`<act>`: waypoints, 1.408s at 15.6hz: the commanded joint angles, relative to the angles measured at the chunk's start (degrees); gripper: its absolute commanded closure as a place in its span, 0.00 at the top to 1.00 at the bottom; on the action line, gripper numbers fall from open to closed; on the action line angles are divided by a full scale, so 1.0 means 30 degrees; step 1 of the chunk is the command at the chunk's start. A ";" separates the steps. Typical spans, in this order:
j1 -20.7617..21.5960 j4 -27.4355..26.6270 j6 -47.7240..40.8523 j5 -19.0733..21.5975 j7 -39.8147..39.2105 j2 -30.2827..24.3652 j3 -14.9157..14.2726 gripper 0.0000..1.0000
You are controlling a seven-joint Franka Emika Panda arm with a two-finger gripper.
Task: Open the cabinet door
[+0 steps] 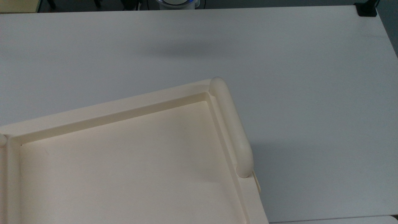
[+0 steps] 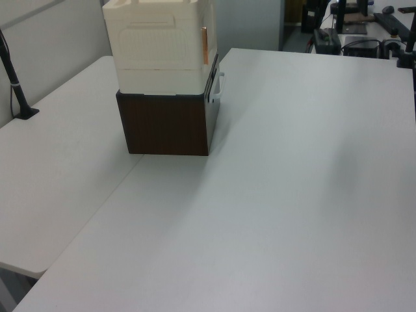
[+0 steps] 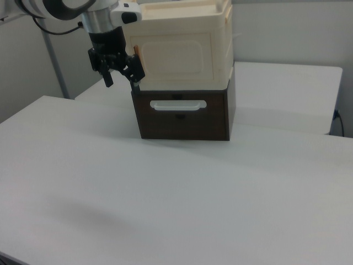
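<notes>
The flat cream plastic cabinet door stands shut on the cabinet front; the black gripper, fingers wide apart and empty, hangs just off its edge on the right view's left.

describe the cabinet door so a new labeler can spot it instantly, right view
Start at the two-tier unit on the white table: a cream cabinet stacked on a dark brown drawer box. The cabinet door is the flat cream panel on the cabinet's front face, directly above the drawer's white handle. It has a raised rounded-rectangle border, and the gripper hovers at its edge on the right view's left.
</notes>
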 commanded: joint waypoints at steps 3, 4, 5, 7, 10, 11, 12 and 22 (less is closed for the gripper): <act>0.0366 -0.0368 0.0252 -0.0281 -0.0096 -0.0228 -0.0127 1.00; 0.0395 -0.0368 0.0252 -0.0281 -0.0096 -0.0228 -0.0127 1.00; 0.0395 -0.0368 0.0252 -0.0281 -0.0096 -0.0199 -0.0127 1.00; 0.0395 -0.0368 0.0252 -0.0281 -0.0096 -0.0198 -0.0127 1.00; 0.0395 -0.0368 0.0252 -0.0281 -0.0096 -0.0198 -0.0127 1.00; 0.0395 -0.0368 0.0252 -0.0281 -0.0096 -0.0198 -0.0127 1.00; 0.0395 -0.0368 0.0252 -0.0281 -0.0096 -0.0198 -0.0127 1.00; 0.0366 -0.0339 0.0456 -0.0017 -0.0300 -0.0140 -0.0127 1.00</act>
